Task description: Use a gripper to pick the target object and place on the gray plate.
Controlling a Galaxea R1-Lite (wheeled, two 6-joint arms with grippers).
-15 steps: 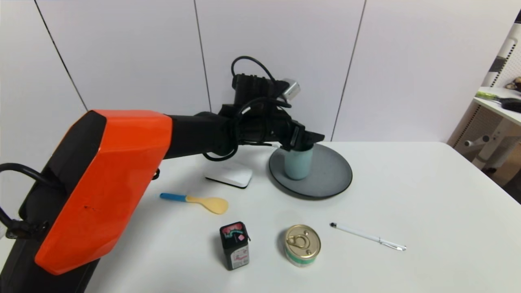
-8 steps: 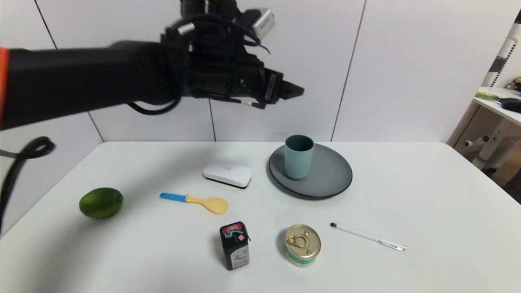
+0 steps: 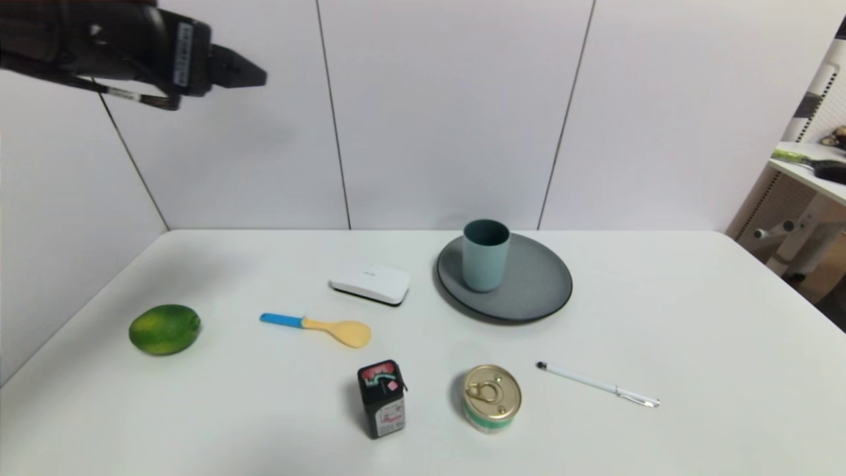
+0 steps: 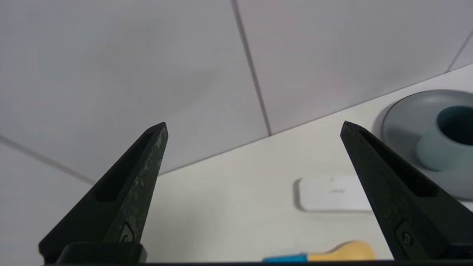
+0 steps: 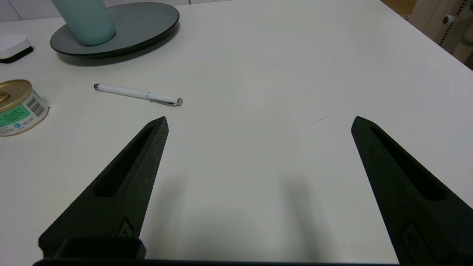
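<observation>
while the pale blue-green handleless cup (image 3: 486, 255) stands upright on the round dark gray plate (image 3: 535, 291), the left end effector (image 3: 254, 73) hangs spread and empty (cup far right, below); placement looks done.

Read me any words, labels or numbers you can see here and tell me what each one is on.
Nothing can be read for certain.
Tin can: green label with a barcode, print too small.
Battery: red and white label, too blurred.
White box: faint mark, unreadable.
Left gripper: label strip, unreadable.
Cup, gray plate, pen: no text seen.
</observation>
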